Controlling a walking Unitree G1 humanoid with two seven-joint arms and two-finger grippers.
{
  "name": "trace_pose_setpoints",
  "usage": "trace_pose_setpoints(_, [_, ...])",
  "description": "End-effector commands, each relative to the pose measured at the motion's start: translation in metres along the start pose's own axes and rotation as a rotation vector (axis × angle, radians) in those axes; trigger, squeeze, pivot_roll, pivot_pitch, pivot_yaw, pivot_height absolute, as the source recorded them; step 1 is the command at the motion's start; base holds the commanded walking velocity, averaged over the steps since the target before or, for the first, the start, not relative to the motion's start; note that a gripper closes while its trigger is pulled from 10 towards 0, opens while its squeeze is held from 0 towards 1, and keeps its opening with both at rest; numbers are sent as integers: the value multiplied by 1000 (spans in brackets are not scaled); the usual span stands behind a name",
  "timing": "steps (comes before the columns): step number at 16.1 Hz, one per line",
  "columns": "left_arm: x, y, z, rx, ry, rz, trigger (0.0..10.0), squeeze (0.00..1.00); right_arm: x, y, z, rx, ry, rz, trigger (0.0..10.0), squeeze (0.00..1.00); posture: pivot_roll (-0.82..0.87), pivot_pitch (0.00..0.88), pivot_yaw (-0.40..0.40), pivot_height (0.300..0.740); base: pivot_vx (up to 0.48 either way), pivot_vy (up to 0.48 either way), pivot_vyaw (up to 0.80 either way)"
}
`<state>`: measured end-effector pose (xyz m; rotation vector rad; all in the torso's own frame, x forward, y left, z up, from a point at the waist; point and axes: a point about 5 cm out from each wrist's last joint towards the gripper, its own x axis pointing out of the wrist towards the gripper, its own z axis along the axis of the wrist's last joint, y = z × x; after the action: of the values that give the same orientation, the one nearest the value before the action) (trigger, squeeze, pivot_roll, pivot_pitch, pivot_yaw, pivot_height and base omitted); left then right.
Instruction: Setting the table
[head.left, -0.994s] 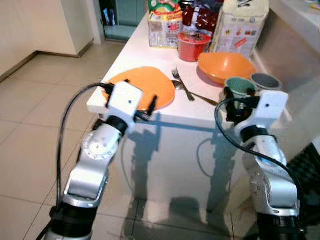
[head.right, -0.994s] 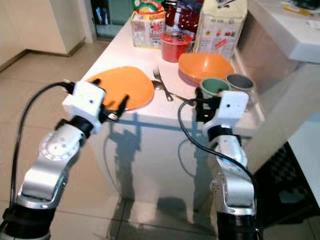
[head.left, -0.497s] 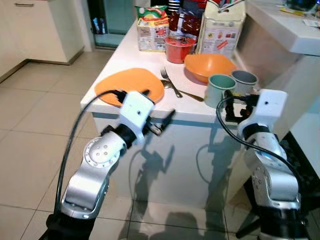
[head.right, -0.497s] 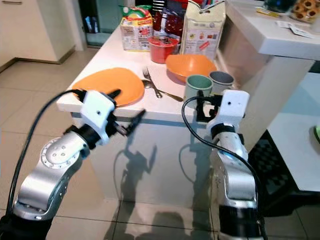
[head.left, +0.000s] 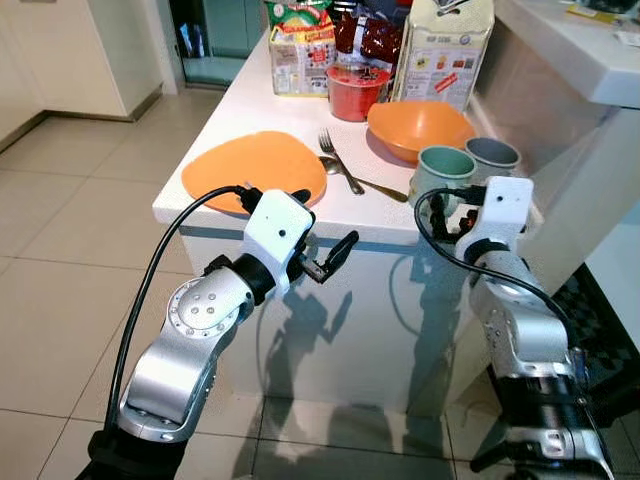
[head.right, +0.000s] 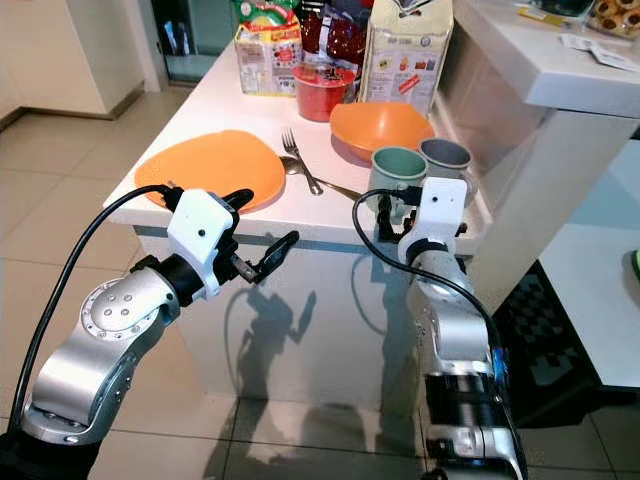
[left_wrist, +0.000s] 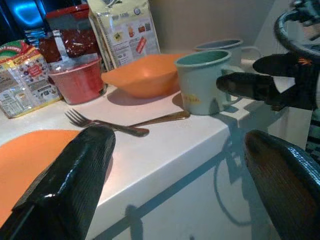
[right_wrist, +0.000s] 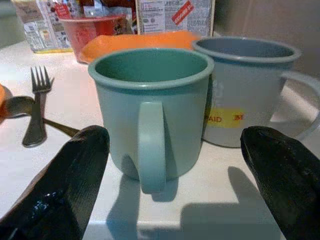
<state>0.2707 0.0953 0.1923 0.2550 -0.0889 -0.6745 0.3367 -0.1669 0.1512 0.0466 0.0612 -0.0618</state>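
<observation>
Your white counter stands on pale floor tiles. Along its near edge: left gripper spread beside the orange plate; fork; green mug, right gripper spread before it.

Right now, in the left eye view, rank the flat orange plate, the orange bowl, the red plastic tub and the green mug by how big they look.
1. Flat orange plate, largest.
2. Orange bowl.
3. Red plastic tub and green mug: these look about alike; the mug sits nearer the camera, so I won't rank them.
</observation>
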Motion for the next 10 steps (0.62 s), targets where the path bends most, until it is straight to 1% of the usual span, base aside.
trace_pose_setpoints(1, [0, -2, 4, 2, -14, -18, 10000, 0, 3, -2, 4, 0, -17, -9, 10000, 0, 29, 0, -44, 740, 0, 0, 0])
trace_pose_setpoints(5, [1, -3, 5, -1, -13, -17, 10000, 0, 11, 4, 2, 43, -33, 50, 10000, 0, 27, 0, -46, 740, 0, 0, 0])
trace_pose_setpoints(8, [1, -3, 5, -1, -11, -17, 10000, 0, 17, 5, -2, 42, -24, 62, 10000, 0, 29, 0, -46, 740, 0, 0, 0])
trace_pose_setpoints(9, [1, -3, 5, -1, -10, -17, 10000, 0, 21, 5, -2, 72, -26, 72, 9412, 0, 31, 0, -48, 740, 0, 0, 0])
trace_pose_setpoints(10, [0, -3, 5, 0, -10, -16, 10000, 0, 22, 6, -1, 83, -34, 82, 4157, 0, 31, 0, -48, 740, 0, 0, 0])
